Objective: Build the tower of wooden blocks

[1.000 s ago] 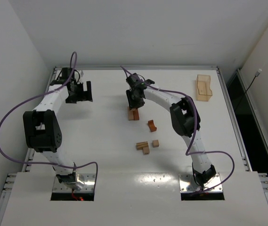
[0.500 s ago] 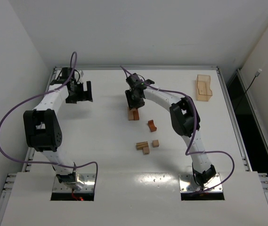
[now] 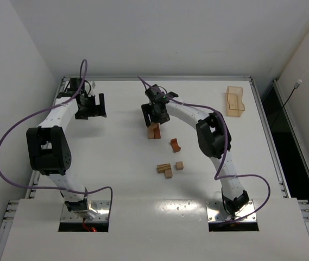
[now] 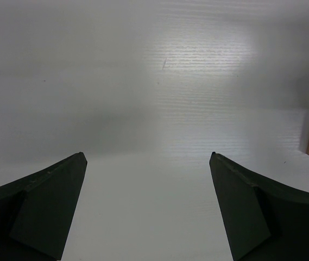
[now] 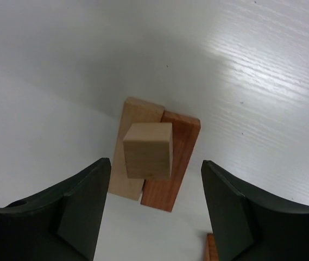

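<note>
Though mostly out of frame, reddish block (image 5: 210, 249) near tower (image 5: 147, 151).

White table (image 3: 116, 163) carries tower (image 3: 153, 131), loose wood blocks (image 3: 165, 170), tray (image 3: 228, 102).

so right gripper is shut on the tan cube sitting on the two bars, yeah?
No, the right gripper is open, standing clear of the tan cube on both sides. The cube does sit on the two bars. The right wrist view shows it.
</note>
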`<state>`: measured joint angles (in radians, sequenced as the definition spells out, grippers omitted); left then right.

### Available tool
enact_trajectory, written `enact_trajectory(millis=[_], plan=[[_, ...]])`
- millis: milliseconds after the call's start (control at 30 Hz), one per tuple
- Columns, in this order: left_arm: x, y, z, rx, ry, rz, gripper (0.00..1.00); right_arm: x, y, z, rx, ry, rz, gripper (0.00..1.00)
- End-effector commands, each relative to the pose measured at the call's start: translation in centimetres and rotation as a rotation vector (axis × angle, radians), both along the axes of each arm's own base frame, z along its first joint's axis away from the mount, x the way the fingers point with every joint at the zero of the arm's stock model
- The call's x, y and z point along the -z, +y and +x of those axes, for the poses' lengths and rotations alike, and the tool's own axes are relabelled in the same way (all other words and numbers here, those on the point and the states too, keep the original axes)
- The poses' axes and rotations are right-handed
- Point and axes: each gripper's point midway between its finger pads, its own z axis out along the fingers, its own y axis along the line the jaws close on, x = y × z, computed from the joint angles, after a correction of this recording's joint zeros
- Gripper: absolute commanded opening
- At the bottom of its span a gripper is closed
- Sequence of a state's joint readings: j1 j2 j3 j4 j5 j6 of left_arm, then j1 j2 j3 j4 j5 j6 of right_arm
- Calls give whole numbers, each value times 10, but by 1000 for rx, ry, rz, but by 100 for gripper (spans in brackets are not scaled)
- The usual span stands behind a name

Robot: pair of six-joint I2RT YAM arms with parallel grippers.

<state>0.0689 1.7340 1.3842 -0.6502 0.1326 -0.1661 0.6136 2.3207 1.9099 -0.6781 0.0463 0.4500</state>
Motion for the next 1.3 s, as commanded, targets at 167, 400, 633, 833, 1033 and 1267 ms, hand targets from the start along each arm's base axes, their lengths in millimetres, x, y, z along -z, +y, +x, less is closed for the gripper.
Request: enact_trajectory(millis=[167,400,633,833,1033,1267], plan=[[-19,-1,0,-8,-61,-47,96,-90,-3,-29,-109,-185,27,65],[-32,-6,-15,13,-110,-54,96,-104,-14,-129,-531,-170,94,63],[-42,-12,-27,49,-140,-69,96,-77,-64,-214,-1002,-103,81,53],[-50,-15,-29,69,-165,-77,97,-64,-93,-224,-1210,-168,-43,50],[-50,-16,-26,75,-164,-84,100,-45,-101,-224,-1283,-178,-106,49],[-46,-16,-26,74,-153,-86,100,-23,-105,-219,-1311,-137,-150,48]])
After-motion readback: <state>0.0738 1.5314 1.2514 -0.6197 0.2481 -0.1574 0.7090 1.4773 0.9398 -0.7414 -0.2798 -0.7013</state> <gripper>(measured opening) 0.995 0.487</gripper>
